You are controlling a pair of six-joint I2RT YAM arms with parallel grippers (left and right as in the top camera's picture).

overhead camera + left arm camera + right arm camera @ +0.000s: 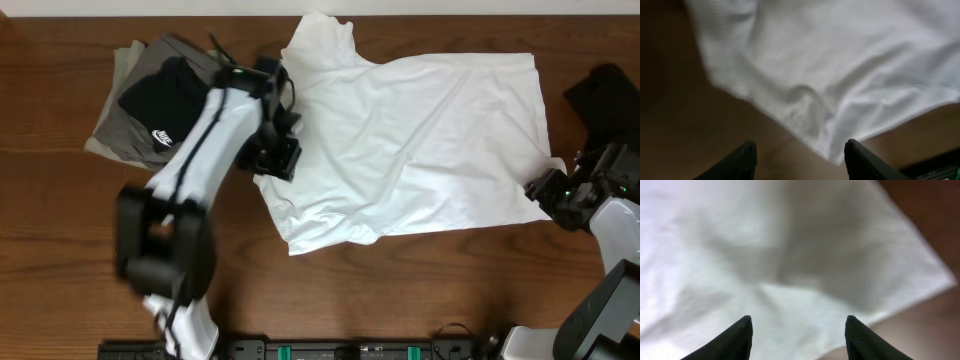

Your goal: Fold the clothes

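left end effector [799, 145]: jaws apart, empty | white T-shirt [420, 140]: spread on table [60, 250]

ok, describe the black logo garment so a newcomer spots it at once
The large white cloth T-shirt covers the middle of the brown wooden table. To its left lies a folded grey cloth pile. On that pile sits the folded black cloth garment, the only one with a small white logo.

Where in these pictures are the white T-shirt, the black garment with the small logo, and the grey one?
white T-shirt [420, 140], overhead view, middle of the body.
black garment with white logo [158, 95], overhead view, plain cloth above the logo.
grey garment [112, 125], overhead view, left part.
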